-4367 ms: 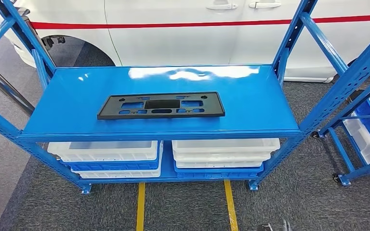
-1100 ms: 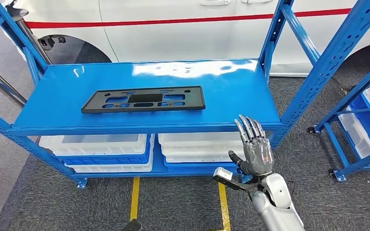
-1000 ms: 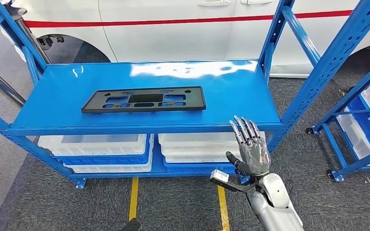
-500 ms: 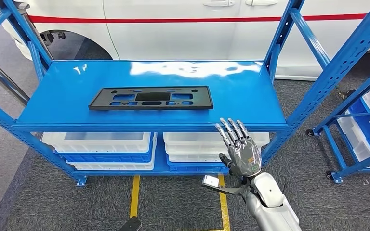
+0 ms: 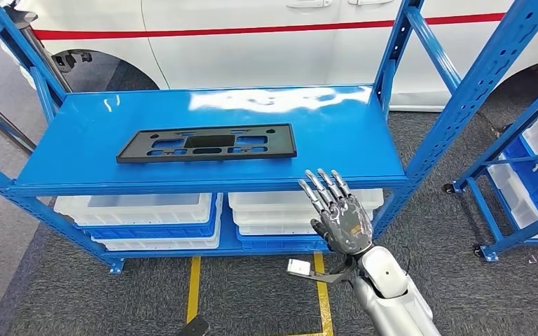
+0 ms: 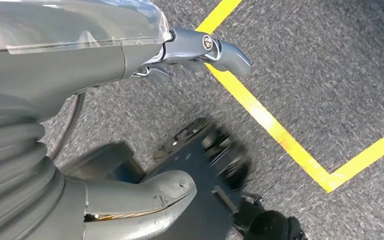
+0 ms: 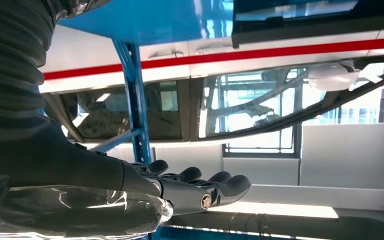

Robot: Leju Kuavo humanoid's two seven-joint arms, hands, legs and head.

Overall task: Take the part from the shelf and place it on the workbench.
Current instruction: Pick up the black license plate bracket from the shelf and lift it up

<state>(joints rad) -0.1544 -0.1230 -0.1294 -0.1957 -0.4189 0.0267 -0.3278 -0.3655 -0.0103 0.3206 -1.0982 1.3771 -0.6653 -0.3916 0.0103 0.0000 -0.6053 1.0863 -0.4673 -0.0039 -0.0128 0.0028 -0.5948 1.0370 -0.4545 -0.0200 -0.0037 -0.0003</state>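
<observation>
One part (image 5: 207, 143), one shelf (image 5: 336, 140), many bins (image 5: 140, 210).

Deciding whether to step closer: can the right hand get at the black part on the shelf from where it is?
Probably yes. The right hand is open at the shelf's front edge, with bare blue surface between its fingers and the black part; nothing blocks the way.

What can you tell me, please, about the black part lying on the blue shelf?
The black part is a flat, long rectangular plate, matte like plastic, pierced by several rectangular and oval cut-outs around a larger central opening. It lies flat on the top board of the blue shelf, left of centre, its long side along the shelf's front edge. Nothing touches it; the right robot hand hovers in front of that edge, fingers spread.
</observation>
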